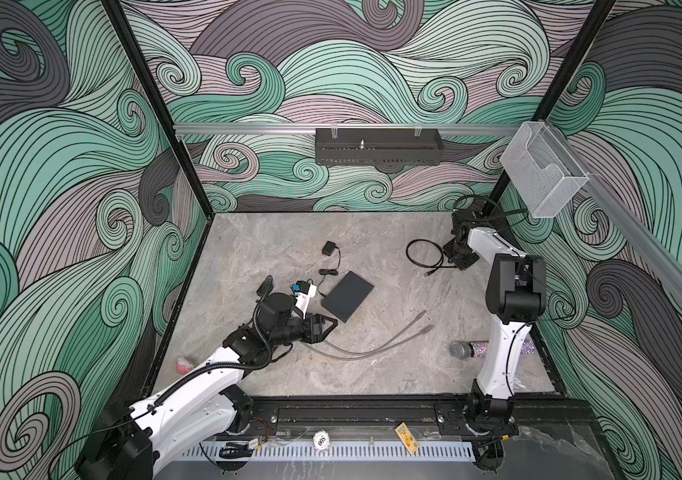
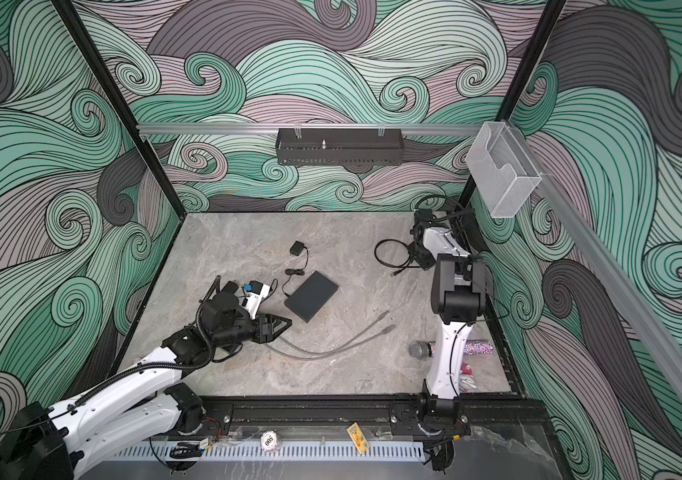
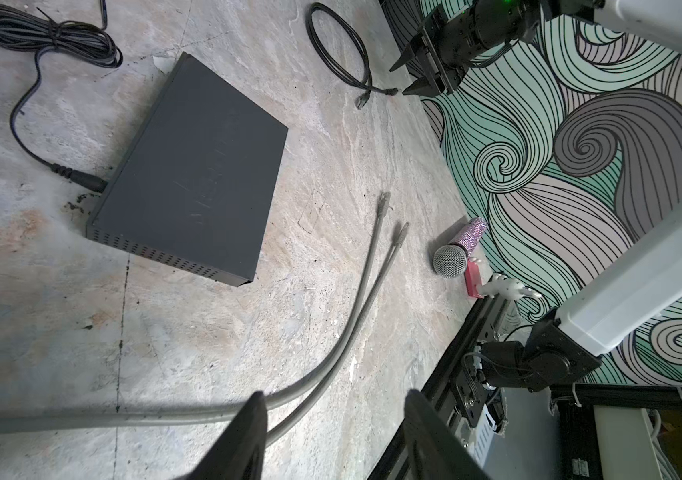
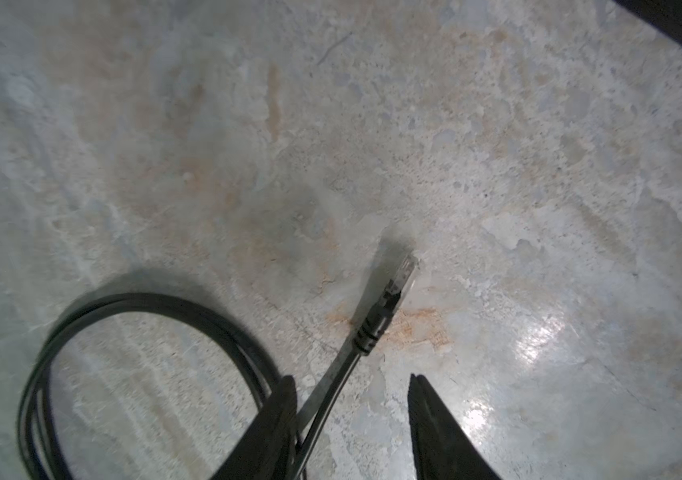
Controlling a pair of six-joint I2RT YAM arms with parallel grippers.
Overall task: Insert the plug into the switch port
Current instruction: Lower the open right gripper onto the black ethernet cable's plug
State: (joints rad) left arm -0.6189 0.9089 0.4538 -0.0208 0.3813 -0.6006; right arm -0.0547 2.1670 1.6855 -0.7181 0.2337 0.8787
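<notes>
The flat, matte black switch [image 1: 347, 296] is set on the mottled stone table [image 1: 372, 386]. Well right of it, the clear-tipped plug [image 4: 402, 272] of the looped black cable [image 4: 135, 300] lies before the right gripper [image 4: 352, 378], parted and empty. Near the switch, the left gripper [image 3: 335, 392] is spread, empty, over the smooth grey cable [image 3: 81, 420].

Bench [image 4: 539, 166]: stone-look slab, mottled grey-beige, polished, bright glare patch, fine scratches.
Switch [image 3: 194, 174]: matt dark-grey casing, looks like painted metal; faint scuffs on top, perforated vent rows along side.
Plug [image 4: 402, 272]: clear glossy plastic, ribbed black rubbery boot behind.
Black cable [image 4: 131, 299]: smooth jacket, slight sheen.
Grey cable [image 3: 356, 307]: dull matt jacket.
Microphone [image 3: 449, 259]: silver wire-mesh head, glittery pink-silver handle.
Rail [image 1: 248, 128]: brushed aluminium look.
Bin [image 1: 539, 166]: silvery-white wire mesh.
</notes>
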